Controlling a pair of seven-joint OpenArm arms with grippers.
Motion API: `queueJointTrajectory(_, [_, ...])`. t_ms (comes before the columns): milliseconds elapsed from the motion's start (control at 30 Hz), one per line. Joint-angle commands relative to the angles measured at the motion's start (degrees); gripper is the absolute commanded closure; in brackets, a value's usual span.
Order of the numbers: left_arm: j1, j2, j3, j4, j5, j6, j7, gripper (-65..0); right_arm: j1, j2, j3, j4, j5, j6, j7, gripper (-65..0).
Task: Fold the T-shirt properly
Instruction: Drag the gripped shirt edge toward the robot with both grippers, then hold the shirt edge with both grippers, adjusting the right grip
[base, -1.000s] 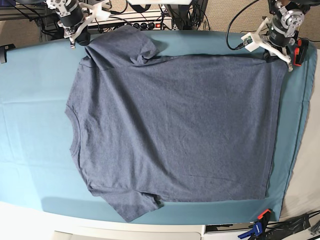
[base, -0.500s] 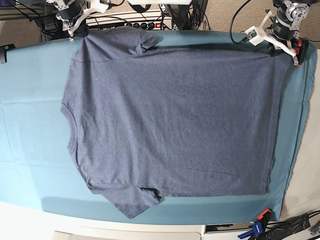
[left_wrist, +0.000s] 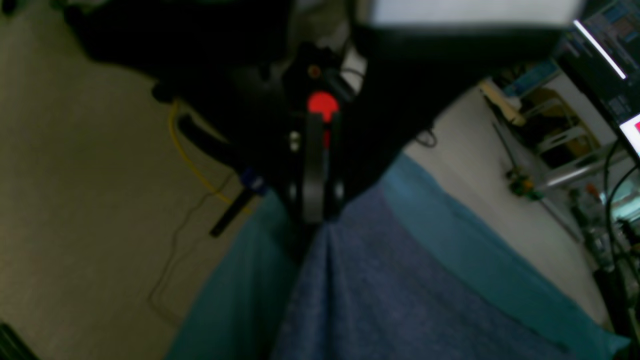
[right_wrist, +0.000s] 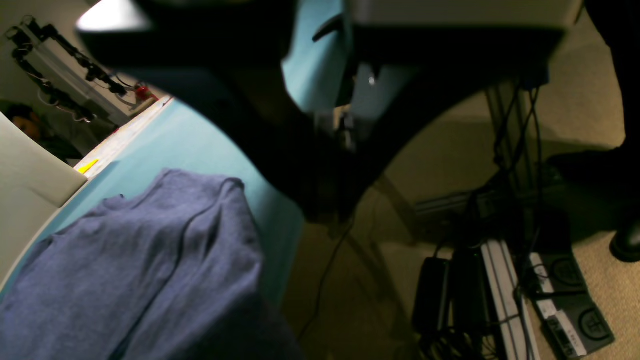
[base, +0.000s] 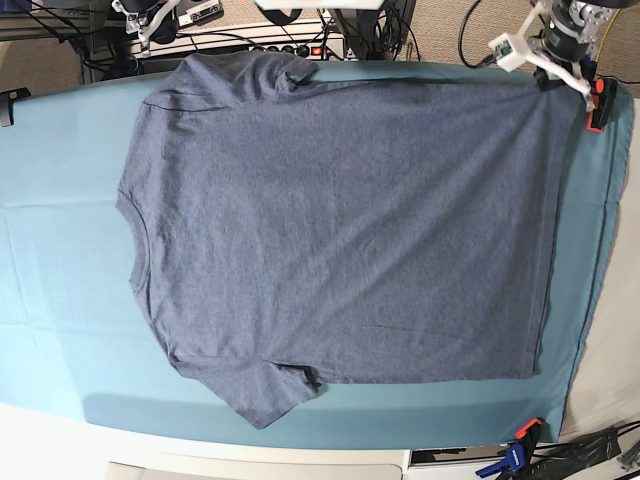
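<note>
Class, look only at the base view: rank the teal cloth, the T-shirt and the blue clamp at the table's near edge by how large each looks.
1. teal cloth, spanning nearly the whole table.
2. T-shirt, spread flat over most of that cloth.
3. blue clamp, far the smallest, though it is partly cut off at the picture's bottom edge.

The T-shirt (base: 340, 220) is matt heathered cotton knit on smooth teal cloth (base: 60, 250).

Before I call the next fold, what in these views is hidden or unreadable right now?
- Base view: the right gripper is partly cut off by the top edge; it is clear of the T-shirt.
- Right wrist view: its fingertips are lost in dark shadow.
- Left wrist view: blurred; the left gripper meets the cloth, details unclear.
- Any lettering: none shows; perhaps face down.
</note>
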Motion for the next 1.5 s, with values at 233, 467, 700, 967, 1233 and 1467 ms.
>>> queueJointTrajectory(233, [0.8,-0.7,-0.4,1.9,0.6,1.9,-0.2,0.0,-0.5,0.1,0.2,0.8,-2.8,-9.6,0.0,0.0])
queueJointTrajectory(467, [0.8,-0.7,-0.4,1.9,0.6,1.9,-0.2,0.0,1.9,0.2,0.2,0.8,-2.8,-10.0,2.6,-29.4])
queueJointTrajectory(700, [0.8,-0.7,-0.4,1.9,0.6,1.9,-0.3,0.0,2.7,0.2,0.2,0.7,-1.3,-9.8,3.9,-30.7])
queueJointTrajectory(967, [0.8,-0.7,-0.4,1.9,0.4,1.9,-1.3,0.0,6.8,0.1,0.2,0.6,4.5,-5.6,3.9,-30.7])
queueJointTrajectory(1233, [0.8,-0.7,-0.4,1.9,0.4,1.9,-1.3,0.0,6.8,0.2,0.2,-0.6,5.1,-3.4,3.9,-30.7])
queueJointTrajectory(1467, [0.7,-0.7,-0.4,1.9,0.4,1.9,-1.6,0.0,7.5,0.1,0.0,-2.8,4.9,-4.0,4.1,-30.7])
